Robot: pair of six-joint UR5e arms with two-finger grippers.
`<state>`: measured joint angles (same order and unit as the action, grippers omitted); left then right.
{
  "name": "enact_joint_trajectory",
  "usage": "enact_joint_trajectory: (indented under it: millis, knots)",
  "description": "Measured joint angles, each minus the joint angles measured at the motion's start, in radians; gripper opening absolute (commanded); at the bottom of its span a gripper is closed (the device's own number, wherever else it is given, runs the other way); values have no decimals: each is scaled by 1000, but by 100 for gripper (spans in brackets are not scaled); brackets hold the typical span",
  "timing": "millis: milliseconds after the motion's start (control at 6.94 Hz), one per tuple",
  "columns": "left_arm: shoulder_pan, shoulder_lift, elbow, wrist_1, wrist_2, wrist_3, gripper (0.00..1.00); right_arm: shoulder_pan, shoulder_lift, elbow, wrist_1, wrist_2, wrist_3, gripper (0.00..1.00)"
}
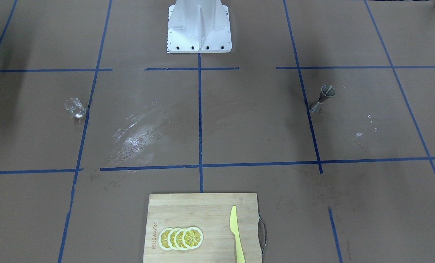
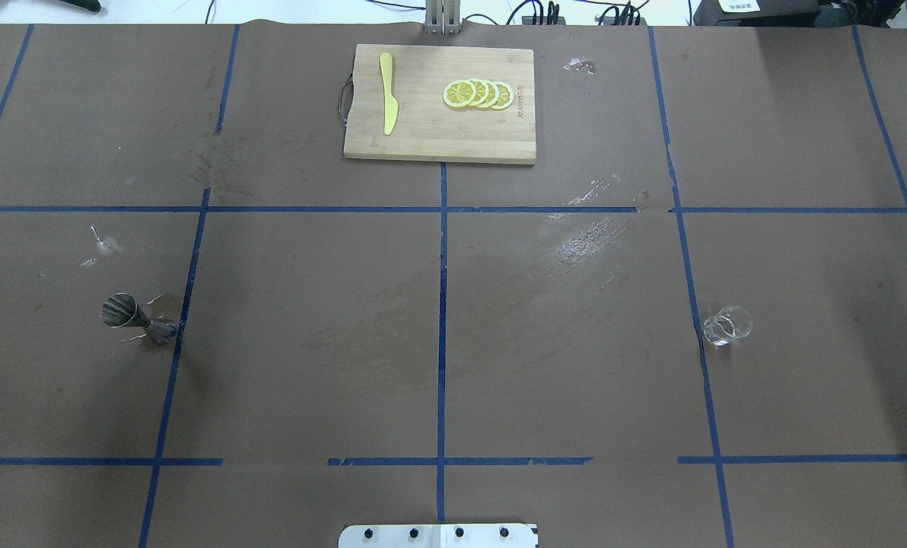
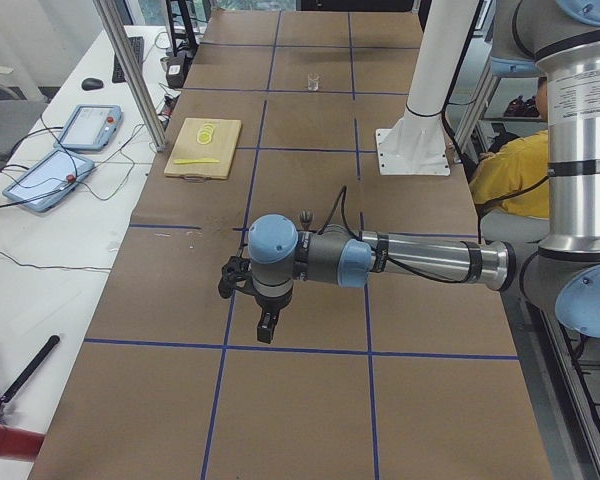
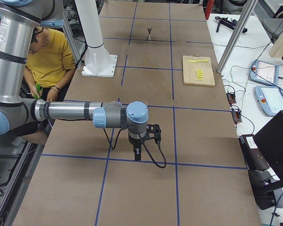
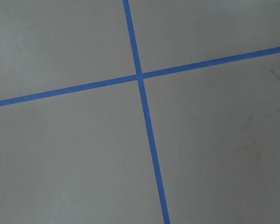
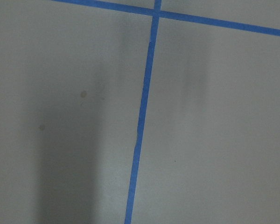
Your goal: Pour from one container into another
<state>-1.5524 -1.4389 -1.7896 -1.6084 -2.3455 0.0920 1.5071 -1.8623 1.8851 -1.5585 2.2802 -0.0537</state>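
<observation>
Brown paper table (image 2: pixel 309 342) with blue tape lines (image 2: pixel 442 304). Left gripper (image 3: pixel 267 325) and right gripper (image 4: pixel 137 153) low over bare paper, seen only from the side; open or closed, cannot tell. Clear glass beaker (image 2: pixel 727 325) upright at middle right of the overhead view, steel jigger (image 2: pixel 138 320) at middle left, well apart. Beaker likely light, hard, slippery, easy to break. Best held gently around the middle of its side.

The small clear glass beaker (image 2: pixel 727 325) stood upright on my right side, just beside a blue tape line (image 2: pixel 704 380); whether it held anything I could not tell. The grey steel jigger (image 2: pixel 138 320), hourglass-shaped, stood upright well apart on my left, its base at a second tape line (image 2: pixel 172 380).
</observation>
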Motion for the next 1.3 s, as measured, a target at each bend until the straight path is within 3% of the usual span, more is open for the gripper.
enact_joint_trajectory:
  millis: [721,1009,1298]
  knots:
    - [0,-8,-2,-40,7,-1,100,0,3,5,2,0,2,100]
    - [0,-8,10,-166,5,4,100,-1,28,11,21,0,6,100]
    - [0,-12,42,-389,0,0,100,-1,65,9,165,-7,7,100]
